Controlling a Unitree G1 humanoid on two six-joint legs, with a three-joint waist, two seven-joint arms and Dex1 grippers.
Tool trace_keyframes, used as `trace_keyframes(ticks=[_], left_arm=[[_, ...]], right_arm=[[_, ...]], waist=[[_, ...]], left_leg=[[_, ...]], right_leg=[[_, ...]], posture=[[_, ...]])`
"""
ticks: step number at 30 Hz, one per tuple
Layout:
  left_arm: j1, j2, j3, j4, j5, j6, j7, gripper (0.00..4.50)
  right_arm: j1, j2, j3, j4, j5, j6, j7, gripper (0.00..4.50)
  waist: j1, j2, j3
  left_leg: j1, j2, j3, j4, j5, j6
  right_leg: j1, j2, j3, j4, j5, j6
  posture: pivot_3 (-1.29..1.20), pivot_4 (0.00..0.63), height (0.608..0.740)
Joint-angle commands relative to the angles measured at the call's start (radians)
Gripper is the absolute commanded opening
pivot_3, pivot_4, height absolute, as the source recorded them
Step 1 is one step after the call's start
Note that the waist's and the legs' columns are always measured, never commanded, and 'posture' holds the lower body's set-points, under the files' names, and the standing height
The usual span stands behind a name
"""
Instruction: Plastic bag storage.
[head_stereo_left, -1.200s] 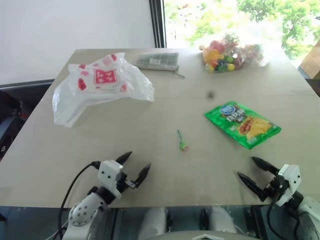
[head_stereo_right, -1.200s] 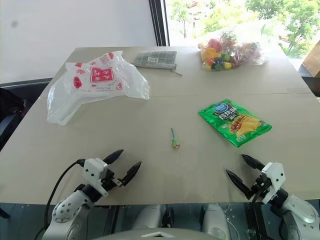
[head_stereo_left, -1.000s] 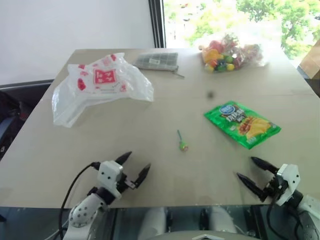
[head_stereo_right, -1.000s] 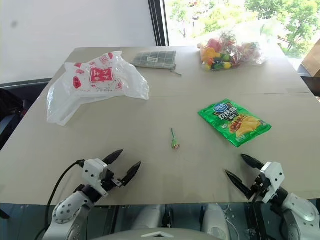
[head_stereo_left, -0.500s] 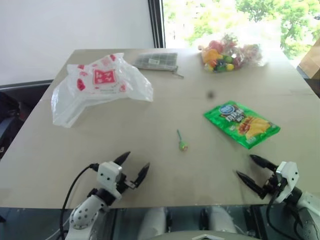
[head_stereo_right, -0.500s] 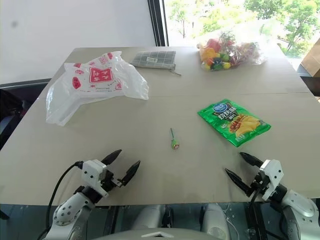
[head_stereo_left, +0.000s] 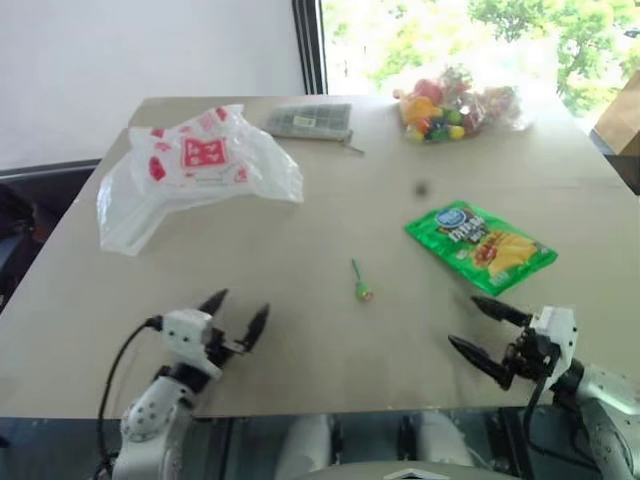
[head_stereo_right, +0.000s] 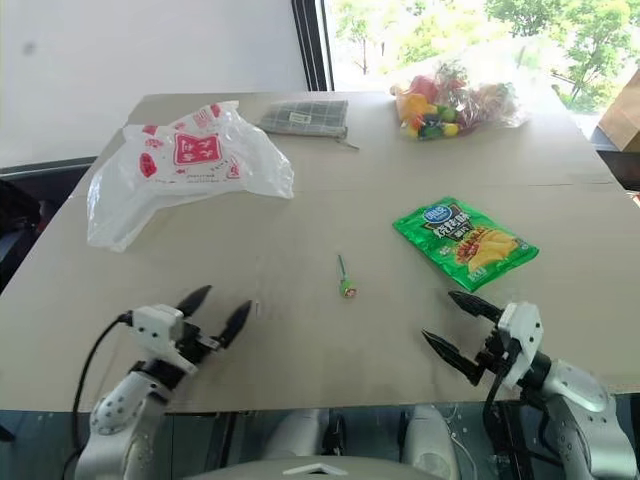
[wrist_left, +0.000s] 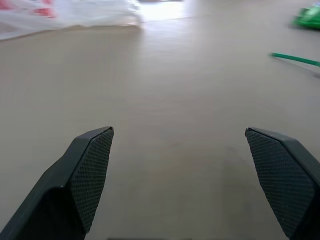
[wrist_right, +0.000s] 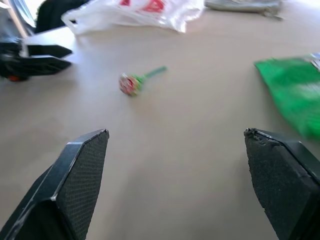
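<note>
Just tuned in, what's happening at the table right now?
Nothing is held yet. The left gripper and the right gripper both stand open and empty over the near edge of the table. The plastic bag lies crumpled and untouched at the far left. A green snack packet, a lollipop and a bag of candies lie elsewhere.

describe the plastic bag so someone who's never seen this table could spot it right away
Start at the big beige table and look to its far left corner, on the side away from the robot. The plastic bag lies crumpled there, just left of a flat grey checked pouch. It is the largest soft item, translucent white film with a red square logo, unlike the green snack packet.
</note>
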Motion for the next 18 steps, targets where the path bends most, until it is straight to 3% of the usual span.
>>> trace_keyframes(ticks=[1, 8, 18], left_arm=[[-0.083, 0.05, 0.14, 0.105, -0.04, 0.012, 0.053, 4.5], [-0.307, 0.192, 0.25, 0.401, 0.015, -0.044, 0.095, 4.5], [-0.66, 0.314, 0.261, 0.797, 0.021, -0.083, 0.078, 4.5]], right_arm=[[-0.04, -0.033, 0.037, -0.177, 0.084, 0.11, -0.024, 4.39], [-0.165, -0.056, 0.082, -0.288, 0.121, 0.229, -0.087, 4.39], [-0.18, -0.045, 0.09, -0.249, 0.083, 0.21, -0.085, 4.39]], waist=[[0.0, -0.004, 0.003], [0.002, -0.014, 0.008], [-0.001, -0.024, 0.012]], left_leg=[[-0.001, 0.0, 0.0, 0.0, 0.0, 0.0], [-0.011, -0.002, -0.005, 0.012, 0.002, -0.004], [-0.011, -0.003, -0.006, 0.014, 0.002, -0.005]], right_leg=[[0.0, 0.001, -0.001, 0.0, 0.0, 0.0], [-0.002, 0.002, -0.006, 0.003, 0.001, 0.001], [-0.002, 0.002, -0.008, 0.005, 0.001, 0.002]], posture=[[0.0, 0.15, 0.74], [0.0, 0.15, 0.74], [0.0, 0.15, 0.74]])
